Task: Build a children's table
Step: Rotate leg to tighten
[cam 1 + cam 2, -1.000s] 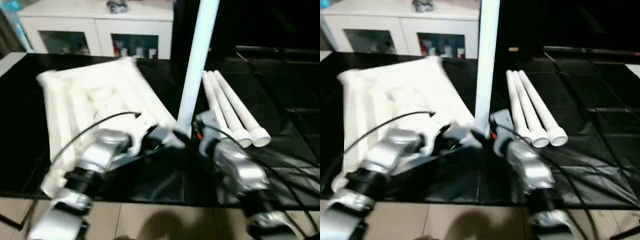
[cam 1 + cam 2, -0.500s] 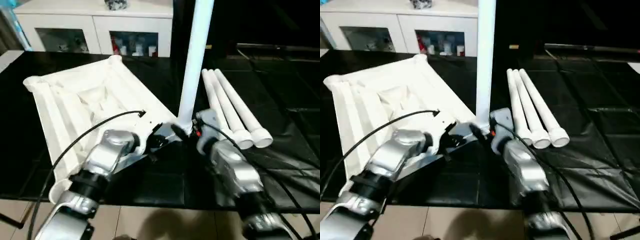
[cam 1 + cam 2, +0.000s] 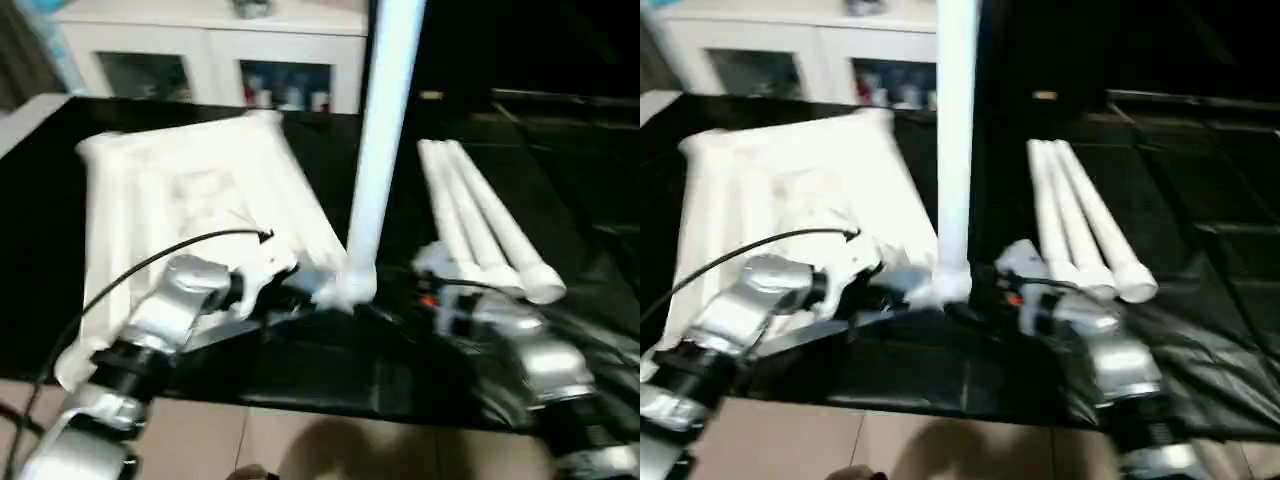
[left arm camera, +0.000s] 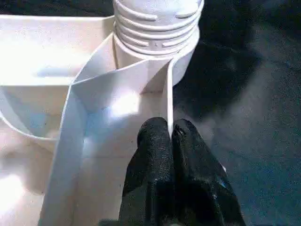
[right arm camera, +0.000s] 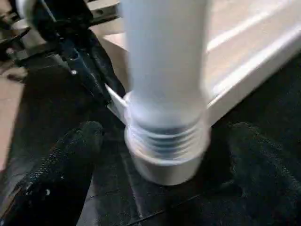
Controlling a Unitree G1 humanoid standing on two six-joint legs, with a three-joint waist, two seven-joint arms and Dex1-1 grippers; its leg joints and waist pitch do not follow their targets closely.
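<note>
The white tabletop [image 3: 190,190] lies underside up on the black table. One white leg [image 3: 380,130] stands upright in its near right corner socket [image 5: 164,165], with thread rings showing above the socket. My left gripper [image 4: 170,134] is shut on a thin rib of the tabletop just beside that socket. My right gripper [image 5: 167,139] is open, its black fingers [image 5: 70,155] standing on either side of the leg's base, apart from it. Three more legs [image 3: 490,225] lie side by side to the right.
A white glass-door cabinet [image 3: 210,60] stands behind the table. The black table's front edge [image 3: 330,400] runs just below my forearms, with tiled floor [image 3: 300,440] beyond it. Black cables loop over both arms.
My right gripper's fingers have spread off the base of the upright leg, which stays standing. The left gripper keeps its grip on the rib. The head views have shifted.
</note>
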